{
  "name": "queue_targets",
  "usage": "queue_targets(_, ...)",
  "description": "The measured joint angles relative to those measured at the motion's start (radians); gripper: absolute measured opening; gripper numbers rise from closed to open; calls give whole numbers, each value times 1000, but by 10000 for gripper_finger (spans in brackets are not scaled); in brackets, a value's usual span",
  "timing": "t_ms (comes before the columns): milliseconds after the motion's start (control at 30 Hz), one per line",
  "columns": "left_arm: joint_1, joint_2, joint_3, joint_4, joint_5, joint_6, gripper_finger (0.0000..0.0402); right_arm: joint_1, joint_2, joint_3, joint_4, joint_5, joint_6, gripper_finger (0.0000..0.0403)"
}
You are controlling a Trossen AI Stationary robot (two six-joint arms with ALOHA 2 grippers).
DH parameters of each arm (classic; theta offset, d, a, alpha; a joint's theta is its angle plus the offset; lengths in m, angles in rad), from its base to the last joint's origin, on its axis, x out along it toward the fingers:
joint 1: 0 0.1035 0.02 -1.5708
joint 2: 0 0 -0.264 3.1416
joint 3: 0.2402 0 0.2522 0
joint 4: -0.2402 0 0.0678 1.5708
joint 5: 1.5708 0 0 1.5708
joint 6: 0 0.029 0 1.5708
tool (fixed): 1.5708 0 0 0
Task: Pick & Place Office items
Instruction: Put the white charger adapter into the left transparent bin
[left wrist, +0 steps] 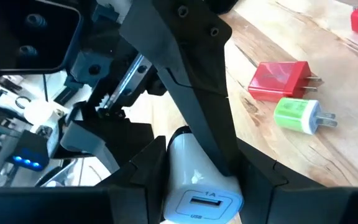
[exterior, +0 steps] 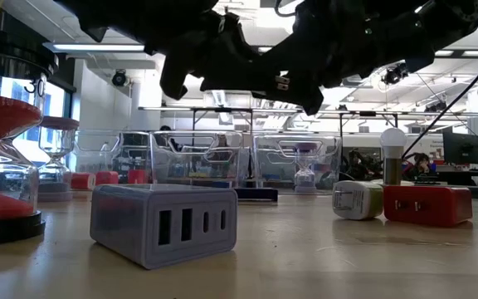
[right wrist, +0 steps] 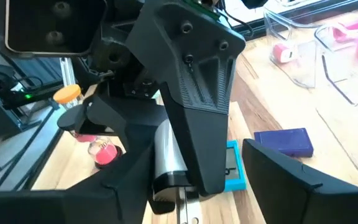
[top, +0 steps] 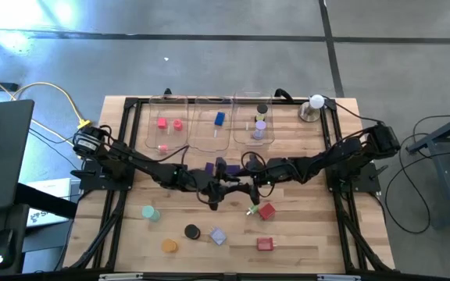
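Observation:
Above the middle of the table my two grippers meet nose to nose. My left gripper (left wrist: 197,205) is shut on a white USB charger (left wrist: 197,186). My right gripper (right wrist: 197,186) stands open around the same charger (right wrist: 166,155) from the opposite side. On the table below lie a red charger (top: 266,210), a green-and-white plug (left wrist: 297,115), a lavender multi-port charger (exterior: 163,224), a red block (top: 265,243), a black disc (top: 192,231), and orange (top: 169,245) and teal (top: 150,212) pieces. My left gripper pinches the white charger's body (left wrist: 179,155) between its two fingers (left wrist: 263,180), with the USB-port face (left wrist: 197,202) turned back toward the wrist. The fingers come nearly level from the table's left. The charger is lifted clear of the table. My right gripper has one finger (left wrist: 191,93) lying along the charger's side. Whether it touches the charger, I cannot tell.
Three clear trays (top: 213,125) stand along the far side, holding pink, blue and purple pieces. A white ball on a metal base (top: 316,105) stands at the far right. Dark blue blocks (top: 223,165) lie just beyond the grippers. A red hourglass (exterior: 2,166) stands at the low view's left.

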Motion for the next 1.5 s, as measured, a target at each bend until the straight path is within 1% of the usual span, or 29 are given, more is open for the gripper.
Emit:
queue_targets(200, -11, 0, 0, -11, -54, -3, 132, 0, -1, 1, -42, -2, -19, 243)
queue_targets(467, -31, 0, 0, -33, -59, -14, 132, 1, -3, 1, -111, -44, 0, 244)
queue_targets(567, -32, -2, 0, -33, -64, -24, 132, 2, -35, -3, -169, -84, 0, 244)
queue_targets(733, -32, -3, 3, -40, -73, -38, 132, 14, -135, -2, -289, -66, -1, 244)
queue_targets(867, -36, -24, 2, -51, -167, -55, 132, 51, -224, -2, -418, 16, -1, 244)
queue_targets(967, -43, -62, 2, -86, -228, -76, 132, 86, -293, -2, -510, 117, 1, 244)
queue_targets(1033, -43, -93, 2, -119, -244, -85, 132, 115, -332, -2, -575, 189, 8, 244)
queue_targets(1133, -38, -161, 2, -236, -242, -109, 132, 159, -376, -2, -644, 274, 31, 244)
queue_targets(1200, -14, -226, 1, -353, -239, -123, 132, 186, -394, -2, -676, 322, 43, 244)
queue_targets(1267, 25, -296, 1, -428, -240, -184, 132, 208, -401, -2, -697, 359, 55, 244)
queue_targets(1367, 94, -414, 1, -557, -233, -320, 132, 232, -401, -2, -712, 395, 59, 244)
queue_targets(1500, 216, -540, 1, -709, -168, -563, 132, 243, -401, -2, -726, 406, 61, 244)
